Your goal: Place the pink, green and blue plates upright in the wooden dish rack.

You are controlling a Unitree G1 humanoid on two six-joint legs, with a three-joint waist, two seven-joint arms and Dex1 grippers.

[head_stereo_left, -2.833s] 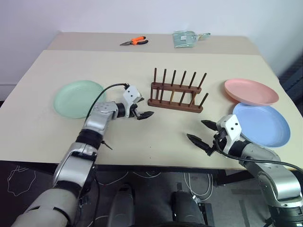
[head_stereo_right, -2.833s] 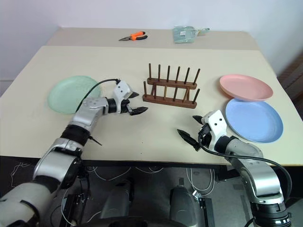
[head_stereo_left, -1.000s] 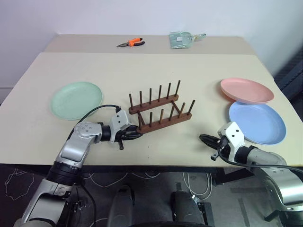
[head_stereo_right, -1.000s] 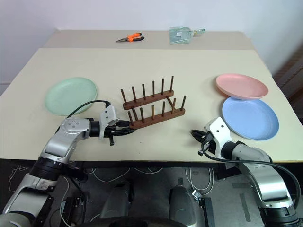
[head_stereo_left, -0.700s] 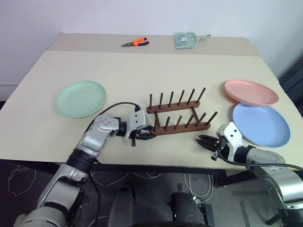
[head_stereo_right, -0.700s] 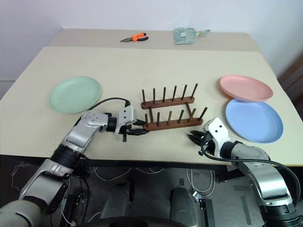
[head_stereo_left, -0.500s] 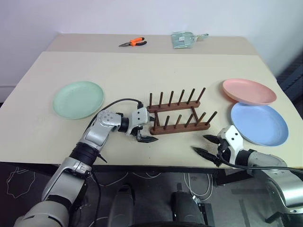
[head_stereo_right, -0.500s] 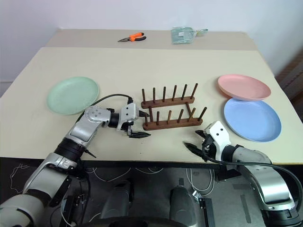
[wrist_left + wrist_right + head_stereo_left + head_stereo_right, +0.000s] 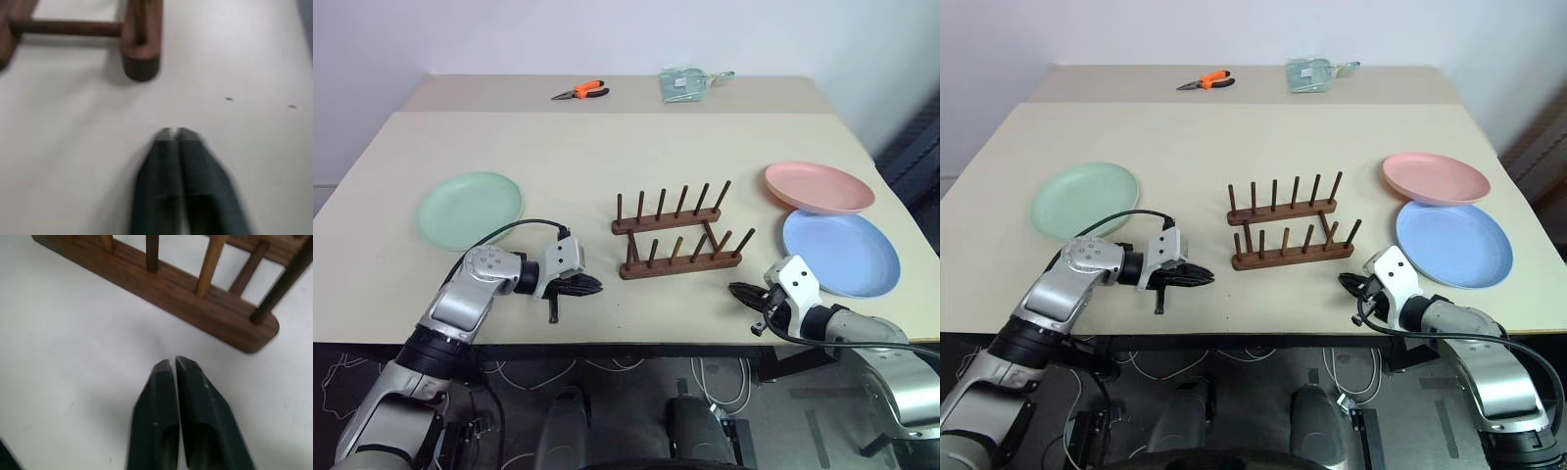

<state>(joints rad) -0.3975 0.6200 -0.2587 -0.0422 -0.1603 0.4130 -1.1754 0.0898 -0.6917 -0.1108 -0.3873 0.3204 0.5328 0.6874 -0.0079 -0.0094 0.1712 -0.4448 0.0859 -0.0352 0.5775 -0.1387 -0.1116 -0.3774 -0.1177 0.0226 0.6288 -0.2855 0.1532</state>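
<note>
The wooden dish rack (image 9: 139,46) is blurred and cut off.

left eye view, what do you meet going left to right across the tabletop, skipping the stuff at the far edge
green plate → left end effector → wooden dish rack → right end effector → blue plate

You have a dark brown wooden dish rack (image 9: 678,238) on a beige table (image 9: 607,147). Plates: pale green plate (image 9: 470,209), pink plate (image 9: 819,187), light blue plate (image 9: 842,252).
</note>
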